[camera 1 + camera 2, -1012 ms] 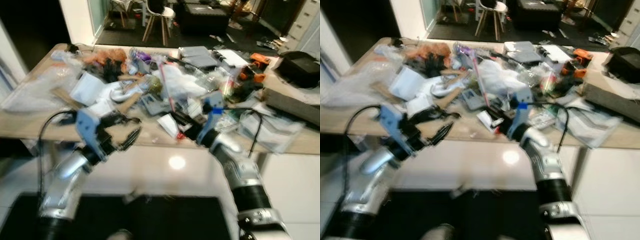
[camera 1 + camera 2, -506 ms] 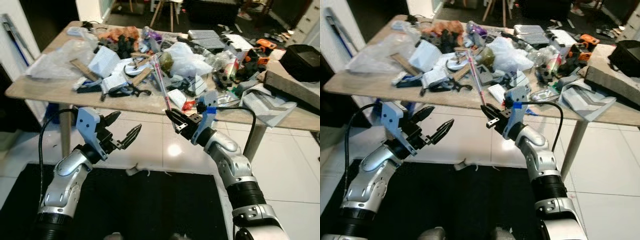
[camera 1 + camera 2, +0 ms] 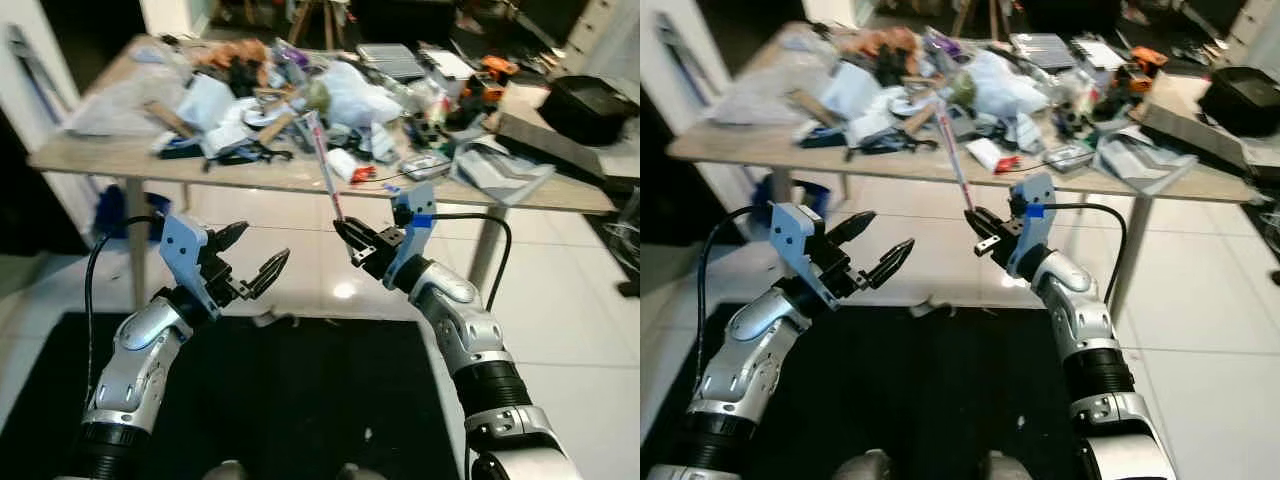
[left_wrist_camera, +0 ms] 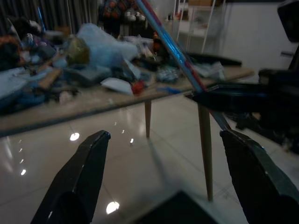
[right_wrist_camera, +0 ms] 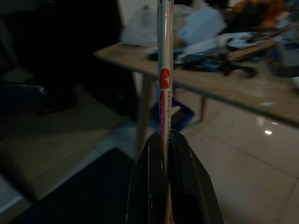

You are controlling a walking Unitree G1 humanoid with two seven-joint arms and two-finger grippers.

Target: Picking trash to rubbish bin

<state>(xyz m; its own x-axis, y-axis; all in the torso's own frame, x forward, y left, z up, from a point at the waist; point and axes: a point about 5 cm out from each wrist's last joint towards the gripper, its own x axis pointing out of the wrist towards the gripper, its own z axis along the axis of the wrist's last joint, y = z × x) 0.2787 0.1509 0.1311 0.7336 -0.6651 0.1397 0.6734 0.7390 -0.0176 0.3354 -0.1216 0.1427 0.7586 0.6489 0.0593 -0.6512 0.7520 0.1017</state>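
Note:
My right gripper is shut on a long thin red-and-white wrapper stick that points up and away from it; the right wrist view shows the stick pinched between the two black fingers. My left gripper is held out in front at the same height, open and empty, its fingers spread wide in the left wrist view. The stick and the right gripper's fingertips also appear in the left wrist view. No bin can be seen.
A wooden table stands ahead, piled with bags, paper and tools. A black box rests at its right end. White glossy tiles lie between me and the table, and a black mat is underfoot.
The camera has pulled back and the table now sits farther away. The right gripper stays shut on the stick; the left gripper stays open, little changed.

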